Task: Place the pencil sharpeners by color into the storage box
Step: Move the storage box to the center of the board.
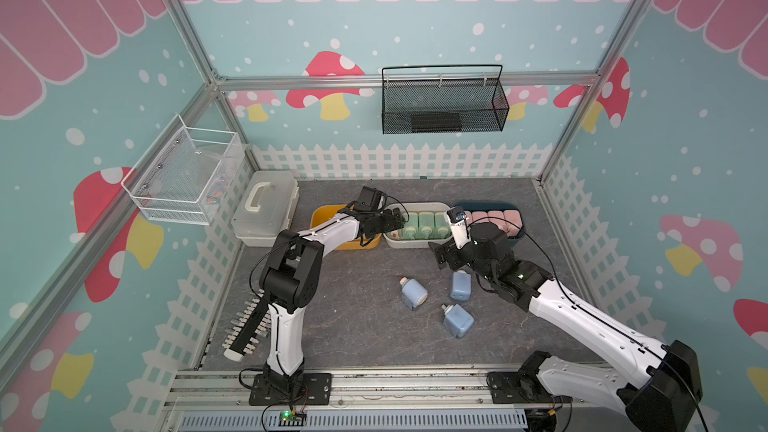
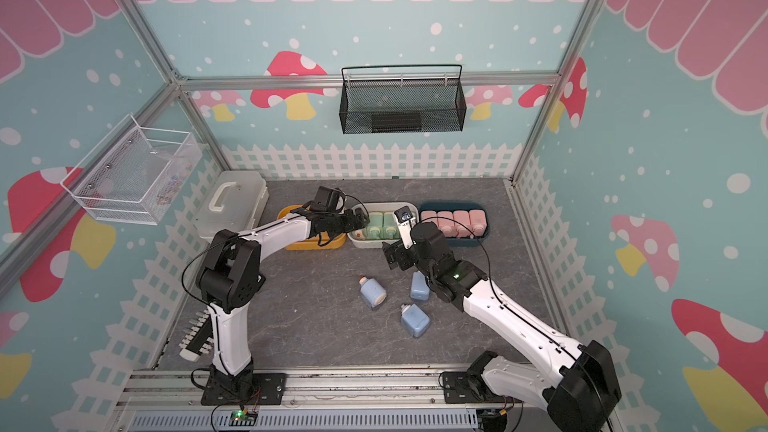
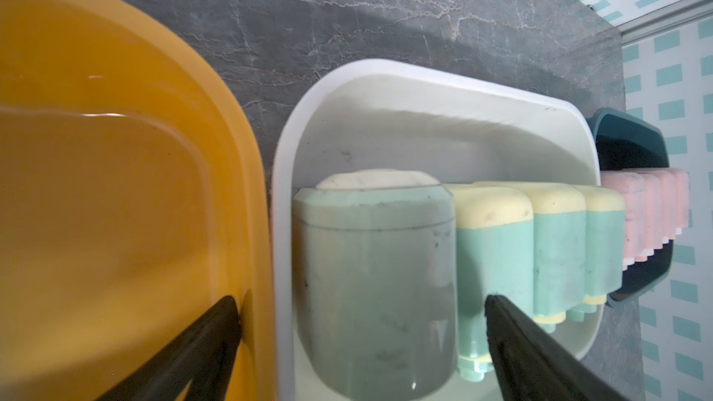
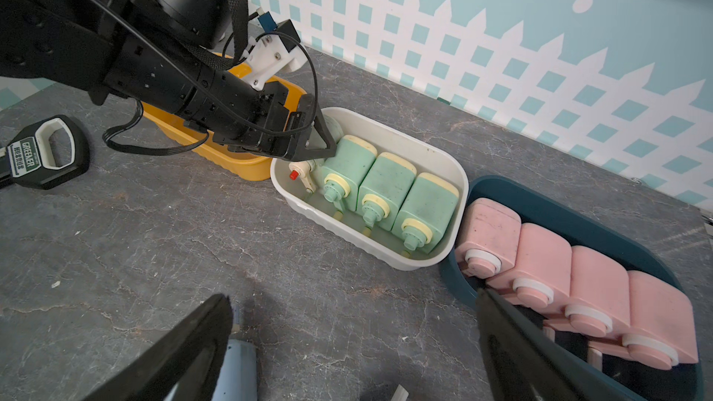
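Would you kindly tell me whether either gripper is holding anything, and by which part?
Nothing is held. The left gripper stands open astride a green sharpener in the white tub; the right gripper is open, empty.

Bright even light, soft shadows; wrist views blur up close.

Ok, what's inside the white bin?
Four green sharpeners: three in a row, a fourth at the end nearest the yellow bin, straddled by the open left gripper, which covers most of it in both top views. The white bin's floor beneath is mostly hidden.
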Controlling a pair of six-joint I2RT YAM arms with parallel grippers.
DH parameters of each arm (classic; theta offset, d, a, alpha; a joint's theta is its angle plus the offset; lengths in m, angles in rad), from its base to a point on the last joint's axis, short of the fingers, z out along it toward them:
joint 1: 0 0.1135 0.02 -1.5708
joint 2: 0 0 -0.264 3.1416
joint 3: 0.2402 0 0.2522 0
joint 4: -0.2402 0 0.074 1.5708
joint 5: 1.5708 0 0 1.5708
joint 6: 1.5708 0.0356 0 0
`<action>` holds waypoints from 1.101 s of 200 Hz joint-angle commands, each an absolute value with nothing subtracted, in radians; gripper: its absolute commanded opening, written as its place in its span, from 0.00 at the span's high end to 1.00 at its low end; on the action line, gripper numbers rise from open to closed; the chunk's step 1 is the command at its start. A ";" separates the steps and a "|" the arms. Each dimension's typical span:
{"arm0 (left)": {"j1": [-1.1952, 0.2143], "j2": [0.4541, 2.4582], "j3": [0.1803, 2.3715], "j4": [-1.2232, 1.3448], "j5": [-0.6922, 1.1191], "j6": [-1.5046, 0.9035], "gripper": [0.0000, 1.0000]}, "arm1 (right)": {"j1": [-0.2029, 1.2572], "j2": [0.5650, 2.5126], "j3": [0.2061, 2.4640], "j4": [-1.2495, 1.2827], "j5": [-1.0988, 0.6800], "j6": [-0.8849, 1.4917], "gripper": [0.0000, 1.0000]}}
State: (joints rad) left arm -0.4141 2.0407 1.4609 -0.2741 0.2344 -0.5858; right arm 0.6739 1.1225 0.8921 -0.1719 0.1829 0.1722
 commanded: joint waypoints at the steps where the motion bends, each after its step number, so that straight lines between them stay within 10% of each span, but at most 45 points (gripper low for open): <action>1: -0.436 2.021 1.476 -0.298 0.248 -0.559 0.01 | 0.670 1.121 0.888 -0.169 0.183 0.168 0.01; 105: -0.442 1.866 1.426 -0.384 0.185 -0.416 0.01 | 0.670 1.146 0.875 -0.179 0.195 0.172 0.01; 220: -0.468 1.617 1.204 -0.362 0.279 -0.031 0.01 | 0.695 1.206 0.754 -0.235 -0.230 0.147 0.01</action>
State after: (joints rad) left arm -0.4610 1.6363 1.2362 -0.3702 0.2104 -0.1104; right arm 0.6819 1.1839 0.7734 -0.2470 -0.1673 0.1287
